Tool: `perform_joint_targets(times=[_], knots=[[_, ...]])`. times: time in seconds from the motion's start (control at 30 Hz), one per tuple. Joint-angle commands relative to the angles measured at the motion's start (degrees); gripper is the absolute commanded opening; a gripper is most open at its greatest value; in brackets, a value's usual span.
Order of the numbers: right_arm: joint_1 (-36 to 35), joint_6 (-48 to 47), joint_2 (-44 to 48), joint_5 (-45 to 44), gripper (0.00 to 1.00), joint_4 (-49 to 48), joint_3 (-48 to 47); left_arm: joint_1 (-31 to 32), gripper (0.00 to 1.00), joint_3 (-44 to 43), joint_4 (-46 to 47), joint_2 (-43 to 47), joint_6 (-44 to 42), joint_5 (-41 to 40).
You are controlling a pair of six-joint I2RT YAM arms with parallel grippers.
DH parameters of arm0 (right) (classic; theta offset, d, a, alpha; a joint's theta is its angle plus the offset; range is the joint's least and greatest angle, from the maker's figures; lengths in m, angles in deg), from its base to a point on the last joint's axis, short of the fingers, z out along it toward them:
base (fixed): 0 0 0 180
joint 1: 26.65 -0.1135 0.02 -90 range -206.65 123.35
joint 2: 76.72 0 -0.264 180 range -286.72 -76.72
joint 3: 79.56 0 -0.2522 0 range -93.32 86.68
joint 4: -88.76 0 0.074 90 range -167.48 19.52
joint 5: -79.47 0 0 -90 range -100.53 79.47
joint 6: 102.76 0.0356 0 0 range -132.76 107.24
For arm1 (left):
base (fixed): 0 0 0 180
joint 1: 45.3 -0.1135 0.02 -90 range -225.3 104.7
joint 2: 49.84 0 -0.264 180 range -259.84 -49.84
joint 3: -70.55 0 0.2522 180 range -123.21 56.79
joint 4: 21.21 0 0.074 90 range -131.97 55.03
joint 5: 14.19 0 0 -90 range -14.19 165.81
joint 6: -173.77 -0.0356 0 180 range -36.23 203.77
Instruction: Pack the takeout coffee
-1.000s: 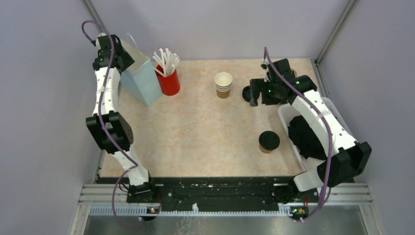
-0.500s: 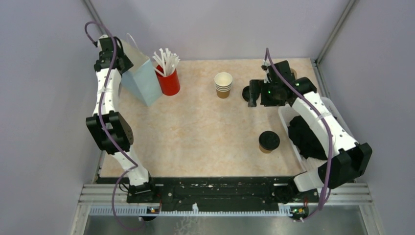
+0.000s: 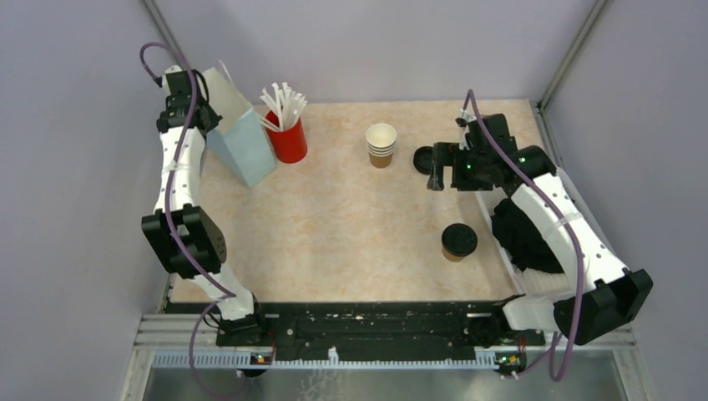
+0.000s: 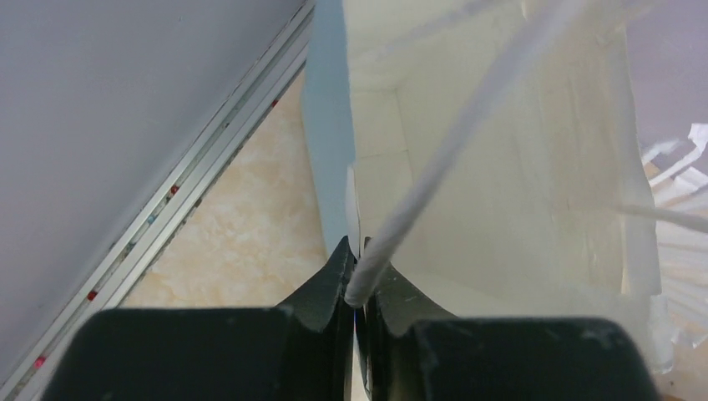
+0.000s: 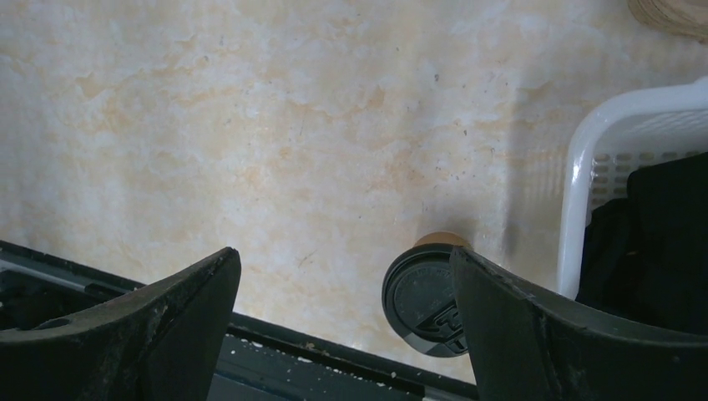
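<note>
Top external shows the takeout coffee (image 3: 458,241) upright, brown, black-lidded.

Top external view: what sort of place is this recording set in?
Most likely a walled lab bench staged as a coffee-shop counter: a lidded takeout coffee, a stack of paper cups and a red cup of straws stand on a small table, along with a paper bag.
</note>
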Motion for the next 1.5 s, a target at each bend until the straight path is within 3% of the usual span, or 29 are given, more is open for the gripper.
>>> perform_joint_targets(times=[0.0, 0.27, 0.4, 0.57, 0.7, 0.87, 1.2, 1.27, 1.47], knots=[[0.6, 1.1, 4.8, 1.0, 0.95, -0.5, 1.7, 0.1, 0.08, 4.7, 2.5, 8.4, 0.1, -0.3], [0.5, 1.2, 12.8, 2.2, 0.95, 3.3, 4.6, 1.9, 0.03, 16.6, 1.8, 22.5, 0.0, 1.0], [0.5, 1.1, 16.5, 2.3, 0.95, 6.1, 4.9, 3.5, 0.00, 25.0, 3.7, 31.2, -0.7, 9.9], [0.5, 1.1, 20.6, 3.1, 0.95, 9.7, 4.3, 6.1, 0.00, 32.9, 4.6, 40.7, -2.3, 26.8], [0.6, 1.5, 23.2, 3.5, 0.95, 12.1, 3.9, 9.6, 0.00, 37.6, 3.7, 46.4, -3.9, 32.3], [0.5, 3.1, 25.8, 3.8, 0.95, 14.3, 4.6, 13.7, 0.00, 41.8, 5.2, 48.2, -1.4, 41.5], [0.5, 6.8, 24.1, -1.1, 0.95, 8.8, 6.5, 17.2, 0.00, 39.7, 5.5, 44.8, -2.3, 42.2], [0.5, 7.5, 21.8, -2.0, 0.95, 6.5, 6.2, 17.6, 0.06, 38.5, 4.4, 43.5, -2.6, 41.5], [0.6, 8.2, 11.0, -9.4, 0.95, 1.7, -0.4, 18.4, 0.37, 39.2, 3.7, 41.8, 0.3, 42.4]])
